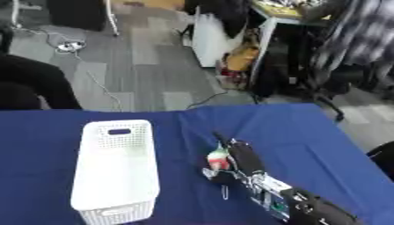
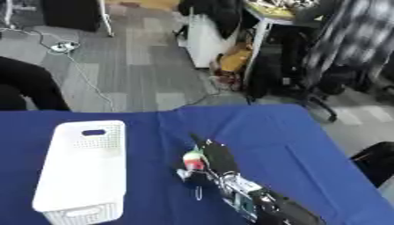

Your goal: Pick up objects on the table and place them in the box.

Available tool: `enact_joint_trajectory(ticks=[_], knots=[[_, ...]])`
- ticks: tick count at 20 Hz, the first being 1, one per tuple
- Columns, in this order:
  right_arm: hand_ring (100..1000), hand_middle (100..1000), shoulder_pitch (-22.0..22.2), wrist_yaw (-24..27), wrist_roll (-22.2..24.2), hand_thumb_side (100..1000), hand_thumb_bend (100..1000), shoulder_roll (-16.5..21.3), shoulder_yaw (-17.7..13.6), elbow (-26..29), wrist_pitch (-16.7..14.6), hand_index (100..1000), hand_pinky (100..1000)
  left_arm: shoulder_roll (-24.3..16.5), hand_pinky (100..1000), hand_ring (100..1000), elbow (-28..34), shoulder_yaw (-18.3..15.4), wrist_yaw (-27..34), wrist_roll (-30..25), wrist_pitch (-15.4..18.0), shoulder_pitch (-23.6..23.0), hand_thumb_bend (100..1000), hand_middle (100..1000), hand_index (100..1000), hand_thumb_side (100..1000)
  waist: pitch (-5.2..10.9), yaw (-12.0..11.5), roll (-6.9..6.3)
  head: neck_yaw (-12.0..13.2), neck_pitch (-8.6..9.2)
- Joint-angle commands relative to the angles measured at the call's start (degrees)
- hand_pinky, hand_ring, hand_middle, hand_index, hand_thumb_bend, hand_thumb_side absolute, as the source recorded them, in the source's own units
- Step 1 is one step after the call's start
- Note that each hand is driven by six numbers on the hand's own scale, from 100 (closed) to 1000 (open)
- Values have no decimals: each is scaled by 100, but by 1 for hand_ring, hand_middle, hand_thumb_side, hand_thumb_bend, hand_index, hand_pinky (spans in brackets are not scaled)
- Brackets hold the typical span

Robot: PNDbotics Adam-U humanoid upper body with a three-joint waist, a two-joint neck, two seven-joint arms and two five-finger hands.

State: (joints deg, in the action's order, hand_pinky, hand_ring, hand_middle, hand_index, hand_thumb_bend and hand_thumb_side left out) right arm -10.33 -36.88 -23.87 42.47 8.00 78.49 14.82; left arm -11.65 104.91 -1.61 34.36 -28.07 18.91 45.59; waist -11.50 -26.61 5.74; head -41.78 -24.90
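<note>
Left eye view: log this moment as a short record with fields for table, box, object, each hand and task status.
table: blue cloth
box: white perforated basket, on the table's left part, nothing visible inside
object: small red, white and green item, right of the box, outside it
right hand: black hand, reaching in from lower right, fingers curled round the item
left hand: not in view
task status: item not yet in the box; whether it is lifted off the cloth cannot be told
</note>
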Motion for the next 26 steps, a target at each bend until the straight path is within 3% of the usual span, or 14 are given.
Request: enact_joint_trajectory(ticks=[1, 13, 20, 26], knots=[[100, 100, 22, 222, -247, 709, 558, 267, -46, 257, -3, 1000, 100, -120, 658, 783, 45, 3, 50, 1, 23, 53, 143, 883, 800, 928, 112, 10, -28, 34, -16], [100, 100, 133, 755, -612, 706, 568, 761, -198, 1357, 53, 1000, 100, -202, 659, 785, 31, 6, 58, -12, 71, -19, 142, 884, 801, 926, 173, 119, -42, 7, -81], [100, 100, 149, 1020, -559, 707, 563, 946, -217, 2293, 246, 1000, 100, -239, 660, 785, 50, 17, 85, 2, 119, -49, 141, 884, 801, 926, 197, 166, -71, -31, -111], [100, 100, 43, 997, -402, 709, 563, 959, -111, 2618, 236, 1000, 100, -200, 660, 785, 58, 24, 91, 24, 94, -15, 143, 884, 801, 926, 199, 113, -44, -60, -107]])
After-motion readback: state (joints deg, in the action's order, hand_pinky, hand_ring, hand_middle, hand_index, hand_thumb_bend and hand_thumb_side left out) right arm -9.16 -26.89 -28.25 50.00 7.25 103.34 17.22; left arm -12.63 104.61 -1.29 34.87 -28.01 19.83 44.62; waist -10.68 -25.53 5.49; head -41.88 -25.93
